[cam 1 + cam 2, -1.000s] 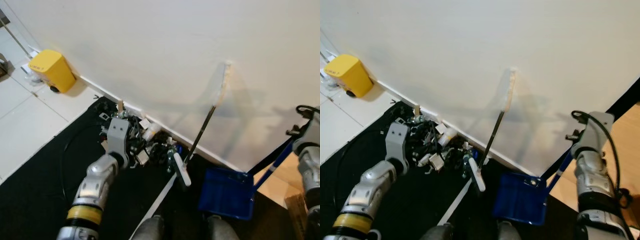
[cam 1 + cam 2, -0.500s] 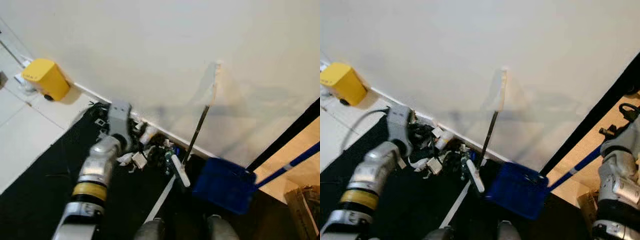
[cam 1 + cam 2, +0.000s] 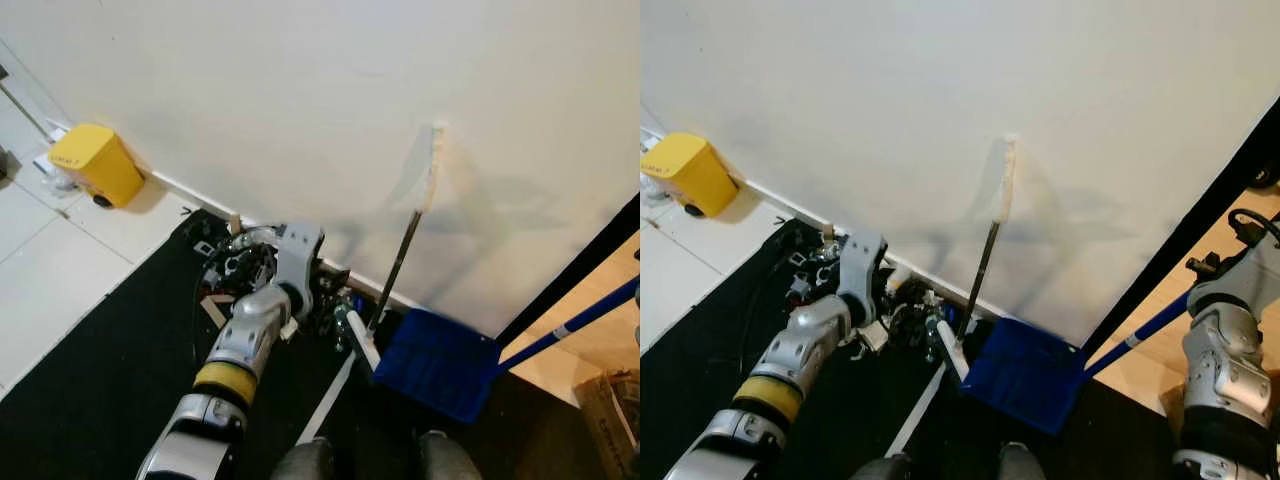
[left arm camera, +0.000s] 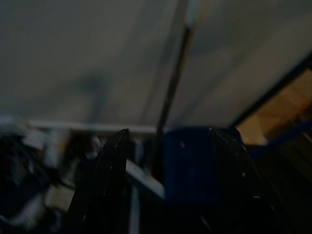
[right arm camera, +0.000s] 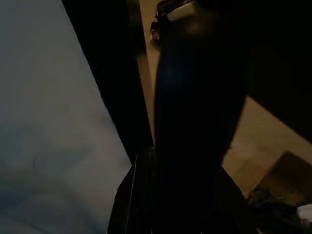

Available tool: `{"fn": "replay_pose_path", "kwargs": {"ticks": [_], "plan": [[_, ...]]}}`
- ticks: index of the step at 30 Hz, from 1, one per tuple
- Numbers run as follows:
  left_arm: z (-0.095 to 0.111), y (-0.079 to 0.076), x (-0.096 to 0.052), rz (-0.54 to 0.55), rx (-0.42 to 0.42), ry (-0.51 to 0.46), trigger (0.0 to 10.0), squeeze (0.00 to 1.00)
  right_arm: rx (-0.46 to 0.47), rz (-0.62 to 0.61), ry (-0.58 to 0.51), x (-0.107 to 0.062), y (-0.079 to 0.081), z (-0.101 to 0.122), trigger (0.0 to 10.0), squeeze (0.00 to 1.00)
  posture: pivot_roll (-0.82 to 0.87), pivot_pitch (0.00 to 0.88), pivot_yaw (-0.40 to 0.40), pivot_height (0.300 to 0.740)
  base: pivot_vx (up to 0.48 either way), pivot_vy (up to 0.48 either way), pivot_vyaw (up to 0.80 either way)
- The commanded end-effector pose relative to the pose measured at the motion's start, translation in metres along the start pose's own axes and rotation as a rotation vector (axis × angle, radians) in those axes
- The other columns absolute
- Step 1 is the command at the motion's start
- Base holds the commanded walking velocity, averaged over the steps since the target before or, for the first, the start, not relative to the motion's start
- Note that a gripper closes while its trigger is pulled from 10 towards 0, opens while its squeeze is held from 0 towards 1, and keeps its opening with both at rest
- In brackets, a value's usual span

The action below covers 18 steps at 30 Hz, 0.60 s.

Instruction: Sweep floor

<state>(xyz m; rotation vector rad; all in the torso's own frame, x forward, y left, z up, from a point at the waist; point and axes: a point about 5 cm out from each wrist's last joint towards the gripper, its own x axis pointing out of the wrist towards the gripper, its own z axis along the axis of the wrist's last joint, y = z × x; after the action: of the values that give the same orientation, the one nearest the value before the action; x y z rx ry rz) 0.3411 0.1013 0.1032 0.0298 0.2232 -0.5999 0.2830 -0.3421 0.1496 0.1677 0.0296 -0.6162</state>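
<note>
Beside the blue dustpan (image 3: pixel 437 362), left end effector (image 4: pixel 165 161), fingers spread, faces the broom (image 3: pixel 400 262): centre its stick before pinching; right end effector closed around the dustpan's handle.

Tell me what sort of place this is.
Probably the edge of a room in a home, though it could be a staged test area. A plain white wall with a baseboard meets pale floor tiles and a black mat; litter lies beside a blue dustpan and a yellow bin.
</note>
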Motion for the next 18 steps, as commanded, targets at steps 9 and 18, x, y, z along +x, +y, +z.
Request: {"fn": "replay_pose_path", "kwargs": {"ticks": [9,18], "plan": [[0.001,0.012,-0.021,0.120,-0.023,-0.051,10.0,0.00,-0.171,0.086,-0.096,-0.012,-0.001,0.012,10.0,0.00,-0.01,0.103,0.098,0.740,0.000,0.000,0.00],[0.007,0.015,-0.038,0.194,-0.021,-0.099,10.0,0.00,-0.205,0.151,-0.150,-0.014,0.014,0.017,10.0,0.00,0.01,0.093,0.095,0.740,0.000,0.000,0.00]]}}
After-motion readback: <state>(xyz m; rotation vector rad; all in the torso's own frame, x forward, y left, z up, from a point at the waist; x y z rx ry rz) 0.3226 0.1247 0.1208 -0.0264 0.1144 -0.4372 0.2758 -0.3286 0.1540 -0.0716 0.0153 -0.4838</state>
